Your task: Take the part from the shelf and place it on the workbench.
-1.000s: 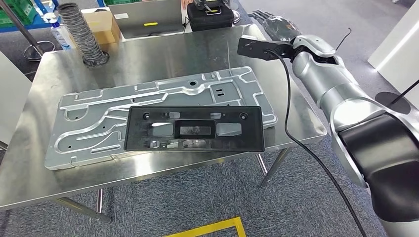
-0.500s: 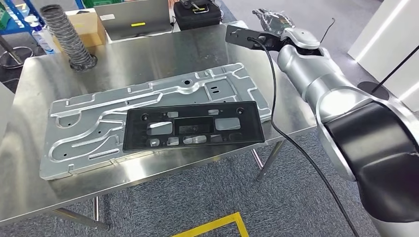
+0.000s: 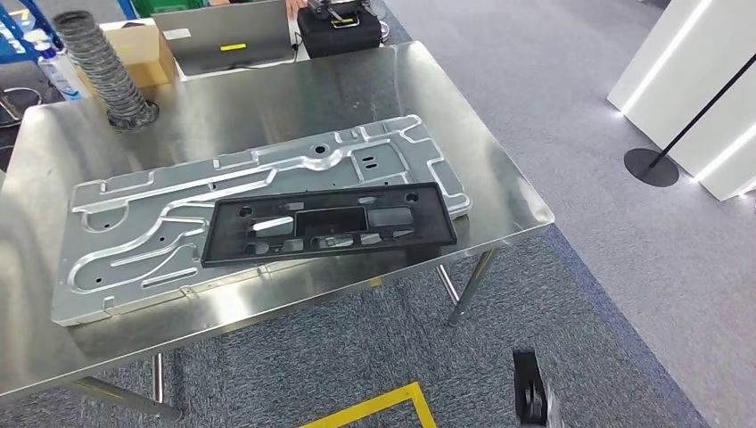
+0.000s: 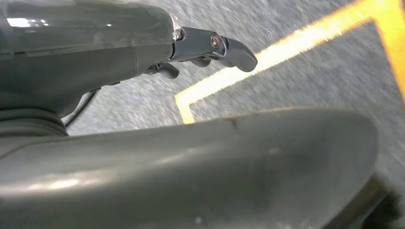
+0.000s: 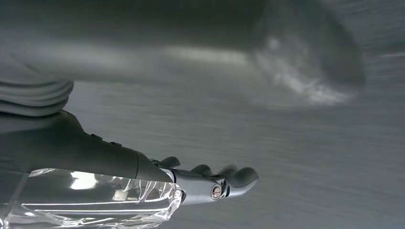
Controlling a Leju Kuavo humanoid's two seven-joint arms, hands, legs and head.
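Note:
The black plastic part (image 3: 330, 223), a long flat frame with several cut-outs, lies on a large ribbed silver plate (image 3: 134, 232) on the steel workbench (image 3: 267, 98). No hand touches it. My left hand (image 4: 210, 47) hangs over grey carpet with yellow tape, fingers loosely extended and holding nothing. My right hand (image 5: 210, 183) also hangs above blurred grey floor, fingers stretched out and apart, with nothing in it. In the head view a dark blurred shape (image 3: 530, 397) sits low at the right, beside the table's near corner.
A grey corrugated hose (image 3: 102, 67), a cardboard box (image 3: 143, 49), a grey case (image 3: 227, 36) and a black case (image 3: 334, 22) line the bench's far edge. Yellow floor tape (image 3: 374, 410) runs below. A round stand base (image 3: 651, 167) and white panels (image 3: 695, 80) are at the right.
My right arm, raised over the bench's far right corner before, has dropped down to the bottom of the head view. The head camera has turned, shifting the whole bench left in the picture.

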